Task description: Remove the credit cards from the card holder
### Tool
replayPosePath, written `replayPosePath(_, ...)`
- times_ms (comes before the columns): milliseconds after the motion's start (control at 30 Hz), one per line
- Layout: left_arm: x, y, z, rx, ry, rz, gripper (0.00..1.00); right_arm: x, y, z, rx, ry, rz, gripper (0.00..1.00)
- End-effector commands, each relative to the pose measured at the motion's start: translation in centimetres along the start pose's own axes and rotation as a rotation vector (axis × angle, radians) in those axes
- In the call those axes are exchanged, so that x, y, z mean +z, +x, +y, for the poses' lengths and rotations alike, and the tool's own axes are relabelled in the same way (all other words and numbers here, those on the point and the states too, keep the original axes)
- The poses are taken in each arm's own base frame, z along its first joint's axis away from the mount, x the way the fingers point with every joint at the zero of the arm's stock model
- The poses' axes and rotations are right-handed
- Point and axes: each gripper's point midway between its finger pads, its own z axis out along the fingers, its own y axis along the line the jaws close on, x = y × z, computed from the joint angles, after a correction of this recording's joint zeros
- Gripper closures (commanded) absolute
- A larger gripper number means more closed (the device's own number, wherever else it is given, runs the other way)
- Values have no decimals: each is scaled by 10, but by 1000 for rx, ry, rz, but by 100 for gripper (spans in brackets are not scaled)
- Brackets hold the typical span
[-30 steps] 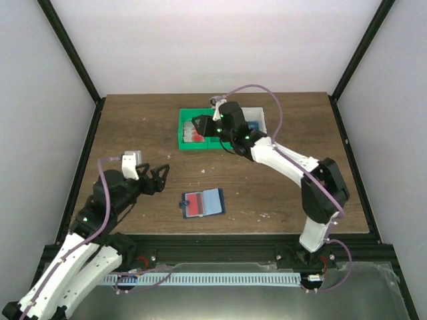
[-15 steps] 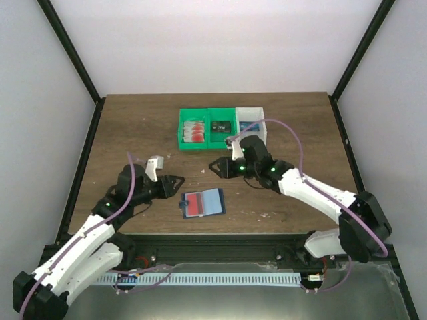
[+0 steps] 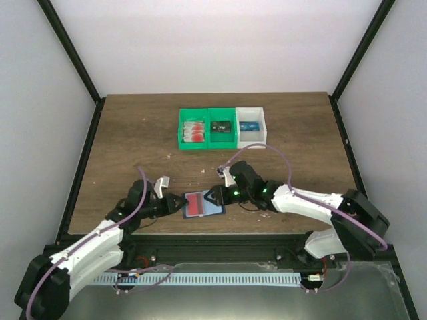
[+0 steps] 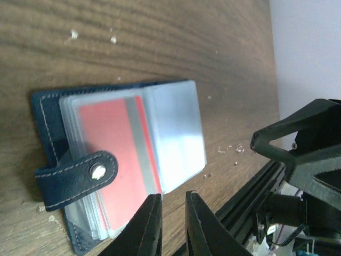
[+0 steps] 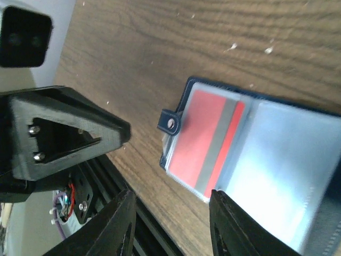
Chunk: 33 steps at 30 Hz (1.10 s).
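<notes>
The card holder (image 3: 212,203) lies open and flat near the table's front edge, navy border (image 4: 45,122) around clear pockets (image 5: 287,160). A red credit card with a grey stripe (image 3: 194,204) (image 4: 109,154) (image 5: 205,141) shows in its left pocket, and the snap strap (image 4: 80,173) folds over that side. My left gripper (image 3: 177,202) (image 4: 173,196) hovers at the holder's left end, fingers almost together with nothing between them. My right gripper (image 3: 215,195) (image 5: 171,194) stands open low over the holder's right end, holding nothing.
At the back of the table a green bin (image 3: 181,128) holds red-and-white cards (image 3: 194,131) and a dark card (image 3: 221,125). A white bin (image 3: 262,120) beside it holds a blue card (image 3: 249,125). The black front rail (image 3: 220,243) runs just in front of both grippers. Crumbs dot the wood.
Both arms came down and inward to the card holder. The right arm came back from the bins. The left jaws went from wide apart to nearly together; the right jaws narrowed a little.
</notes>
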Motion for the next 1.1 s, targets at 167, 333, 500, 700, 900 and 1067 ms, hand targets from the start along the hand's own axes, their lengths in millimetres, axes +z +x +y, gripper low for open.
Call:
replayPosePath(167, 8, 14, -4, -40, 113, 35, 85, 31, 20, 8, 10, -3, 30, 64)
replayPosePath(333, 10, 18, 3, -56, 102, 41, 80, 49, 19, 3, -10, 56, 57, 68)
replayPosePath(500, 10, 17, 8, -57, 73, 28, 73, 62, 19, -11, -9, 151, 86, 69)
replayPosePath(700, 8, 19, 12, -77, 73, 16, 55, 70, 24, -20, -9, 200, 104, 70)
replayPosePath(900, 5, 21, 10, -103, 96, 8, 46, 76, 35, -31, -1, 230, 131, 75)
replayPosePath(1067, 2, 21, 8, -119, 114, 0, 41, 79, 46, -41, 10, 265, 151, 82)
